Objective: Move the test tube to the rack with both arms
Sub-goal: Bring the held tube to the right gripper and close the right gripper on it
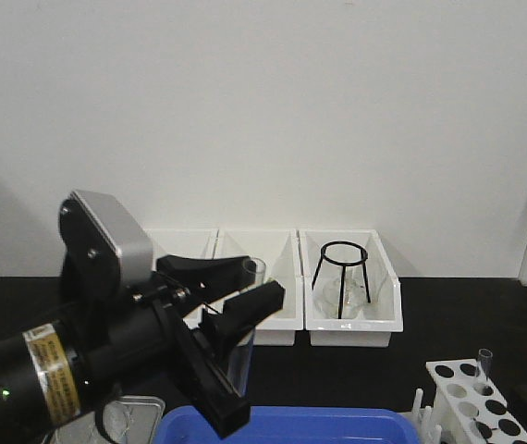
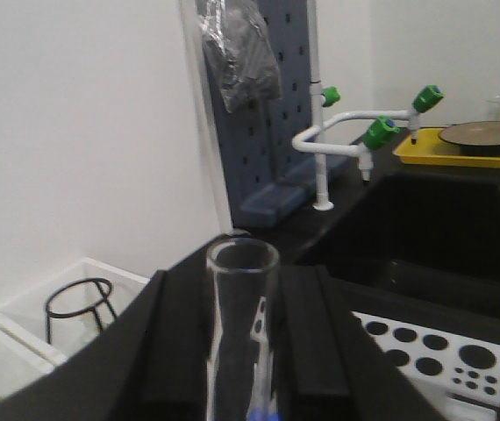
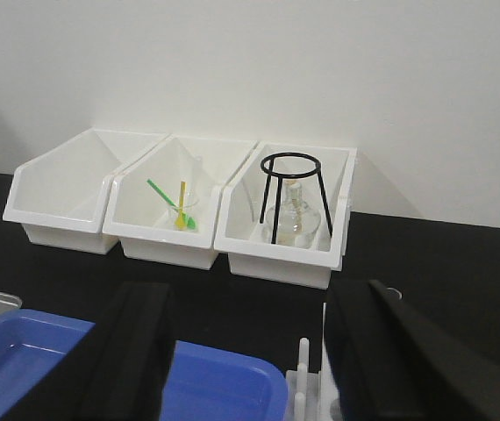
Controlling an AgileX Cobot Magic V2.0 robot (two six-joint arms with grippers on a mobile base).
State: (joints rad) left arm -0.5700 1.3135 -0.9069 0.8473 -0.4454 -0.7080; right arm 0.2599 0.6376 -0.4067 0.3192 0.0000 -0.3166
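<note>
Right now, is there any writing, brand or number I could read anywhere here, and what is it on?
Yellow-and-white sticker on the left arm: small print, too blurred to read.
On the rack, white bins and blue tray: no text seen.

The test tube [image 2: 241, 338] runs off the left wrist view's bottom edge.

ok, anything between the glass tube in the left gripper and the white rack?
Nothing visible. The slim clear glass test tube is held up in the left gripper; the white plastic rack stands lower, with open air between. The blue plastic tray lies below that path.
</note>
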